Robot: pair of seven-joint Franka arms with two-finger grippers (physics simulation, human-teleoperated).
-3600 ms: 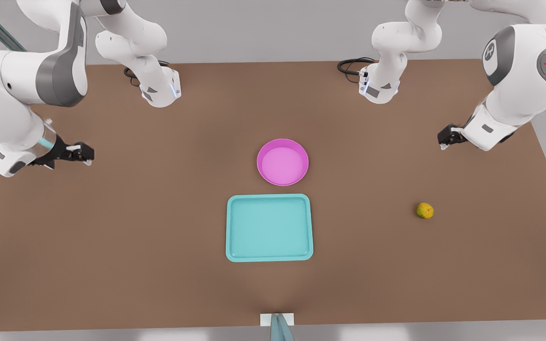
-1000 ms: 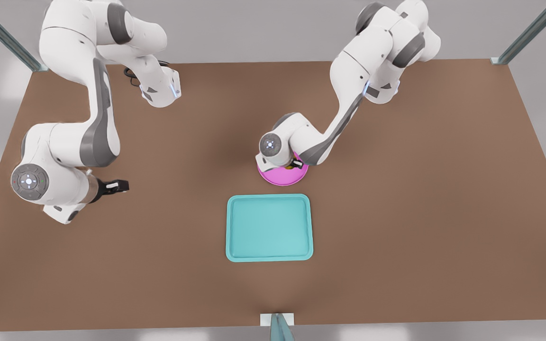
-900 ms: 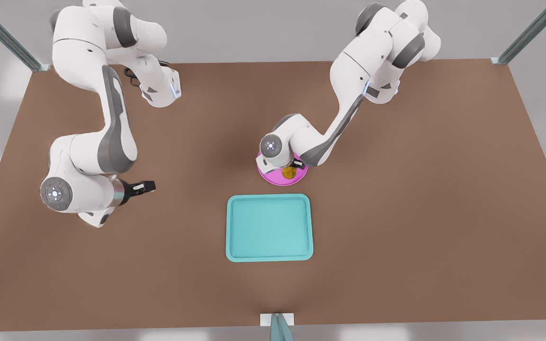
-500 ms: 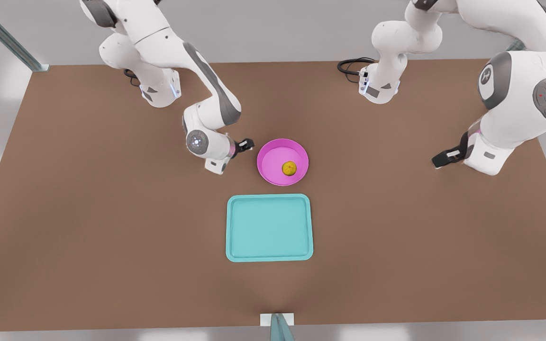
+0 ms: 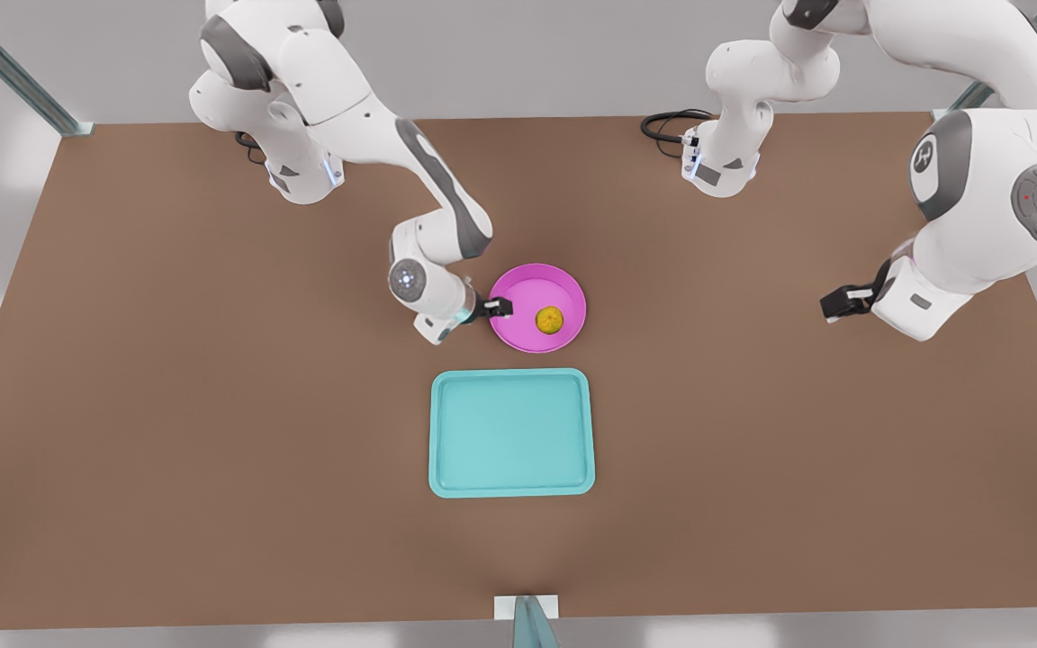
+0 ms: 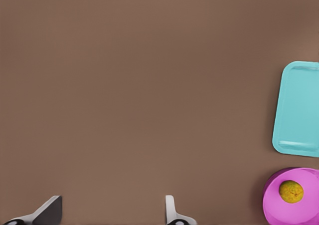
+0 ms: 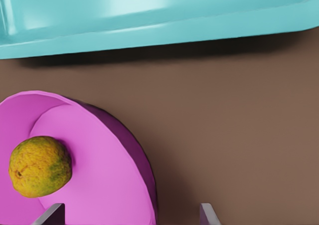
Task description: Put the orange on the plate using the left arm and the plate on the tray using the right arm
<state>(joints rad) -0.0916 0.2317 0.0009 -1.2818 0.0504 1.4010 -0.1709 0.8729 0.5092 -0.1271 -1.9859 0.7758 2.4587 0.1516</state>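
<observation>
Small yellow-orange rough-skinned orange resting inside round magenta plate, rectangular teal tray just beside on brown table, right gripper straddling the plate's rim with fingers spread, unclenched, left gripper parked well apart, its wrist view showing fingers spread wide, empty.

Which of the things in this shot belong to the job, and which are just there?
Belong to the job:
- orange, lying in the plate
- plate, on the table beside the tray
- tray
- right gripper, open at the plate's rim
- left gripper, open, waiting off to the side

Just there:
- table
- black cable by an arm base
</observation>
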